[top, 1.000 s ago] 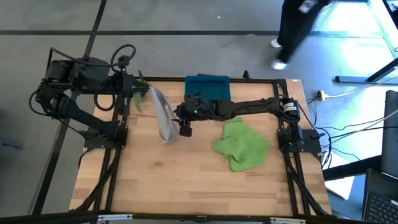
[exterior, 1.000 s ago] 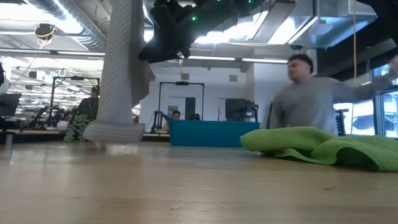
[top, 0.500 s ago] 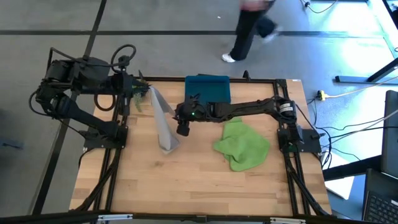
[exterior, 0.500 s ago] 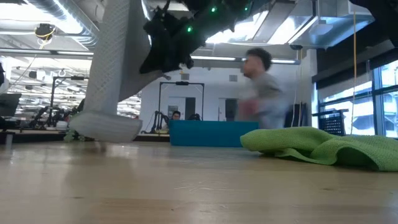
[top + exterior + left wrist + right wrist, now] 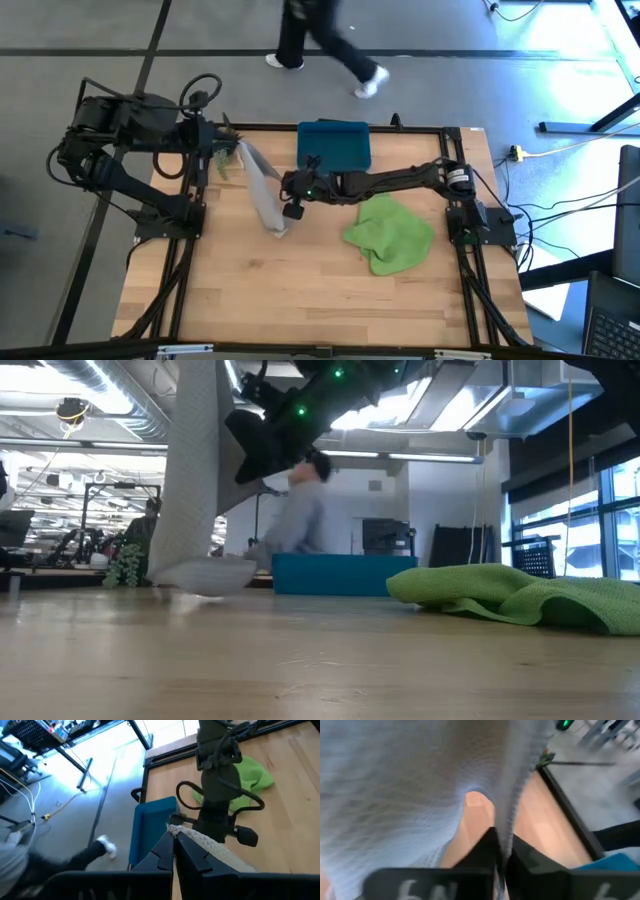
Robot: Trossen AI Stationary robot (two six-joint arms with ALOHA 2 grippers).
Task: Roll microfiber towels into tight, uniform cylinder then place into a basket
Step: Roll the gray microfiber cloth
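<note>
Both hands pinch the grey towel (image 5: 262, 188), hanging unrolled between them above the tabletop (image 5: 300, 290): left hand (image 5: 233, 146) at its top corner, right hand (image 5: 291, 207) on its edge. Green towel (image 5: 390, 232) lies crumpled; basket (image 5: 334, 143) apparently empty. Rolling seems not yet begun.

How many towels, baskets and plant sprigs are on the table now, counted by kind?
Towels: 2, the grey towel and the green towel
Baskets: 1, the teal basket
Plant sprigs: 1, the green sprig
Total: 4
</note>
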